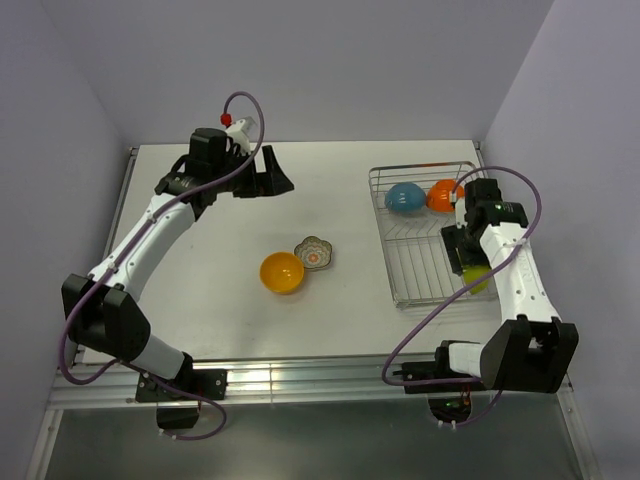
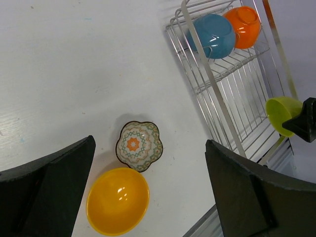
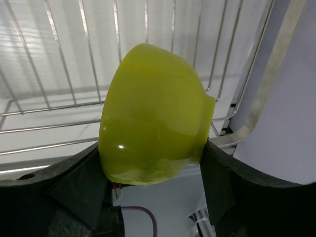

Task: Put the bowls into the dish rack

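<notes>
The silver wire dish rack (image 1: 385,245) stands at the right. A blue bowl (image 1: 404,198) and an orange bowl (image 1: 442,196) lie in its far end. My right gripper (image 1: 470,262) is shut on a lime-green bowl (image 1: 478,278), held tilted over the rack's near right part; in the right wrist view the bowl (image 3: 150,116) sits between both fingers above the bars (image 3: 59,64). A yellow-orange bowl (image 1: 282,272) and the scalloped floral dish (image 1: 314,253) sit side by side mid-table. My left gripper (image 1: 270,175) is open and empty, high over the far table. No white bowl is in view.
The left wrist view looks down on the floral dish (image 2: 138,145), the yellow-orange bowl (image 2: 117,200) and the rack (image 2: 232,94) with the blue (image 2: 213,34), orange (image 2: 243,25) and green (image 2: 282,113) bowls. Purple walls close the back and sides.
</notes>
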